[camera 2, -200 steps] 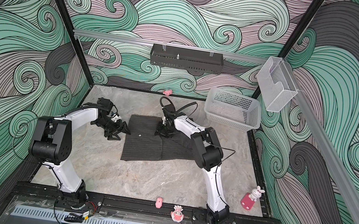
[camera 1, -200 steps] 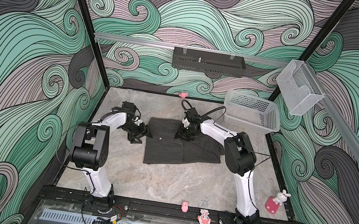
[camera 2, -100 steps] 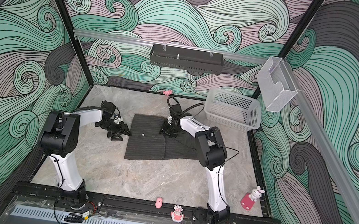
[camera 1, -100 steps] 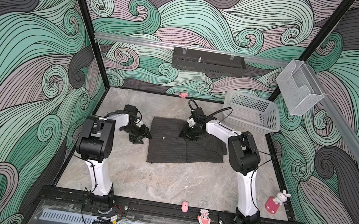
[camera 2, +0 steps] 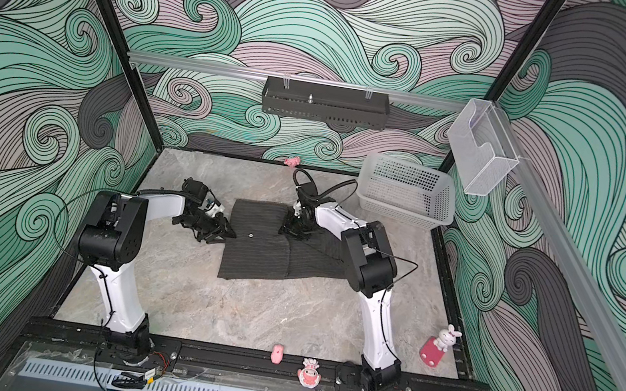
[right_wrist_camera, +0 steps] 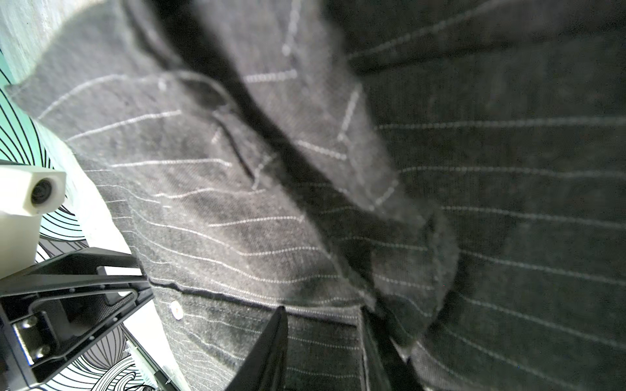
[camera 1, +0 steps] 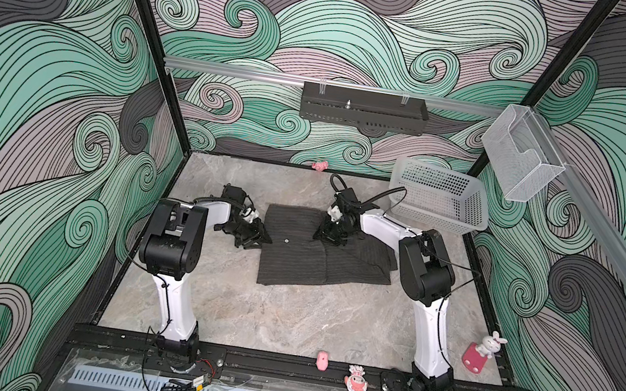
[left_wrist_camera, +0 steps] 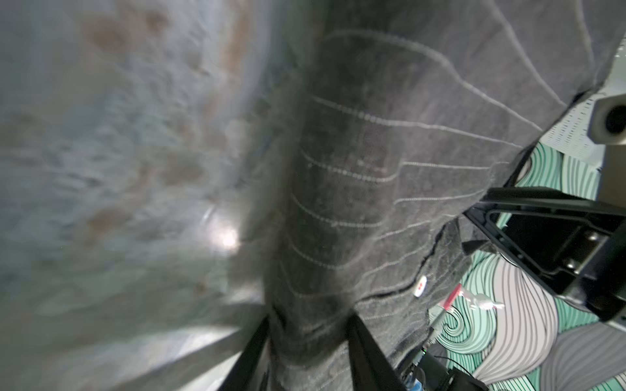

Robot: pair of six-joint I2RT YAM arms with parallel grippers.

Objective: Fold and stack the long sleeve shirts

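The left claw [left_wrist_camera: 310, 321] pinches a bunched fold at the left edge of the shirt [camera 1: 305, 264]. The right claw [right_wrist_camera: 323, 315] grips cloth near the far edge. The dark pinstriped shirt lies partly folded on the tabletop [camera 1: 264, 315], toward the back, with a white basket [camera 1: 441, 199] behind it to the right.

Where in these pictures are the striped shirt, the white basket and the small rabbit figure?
shirt [camera 1: 295, 263]: in a top view, on its flat middle panel.
white basket [camera 1: 436, 219]: in a top view, on its perforated near wall.
rabbit figure [camera 1: 492, 343]: in a top view, on its white body.
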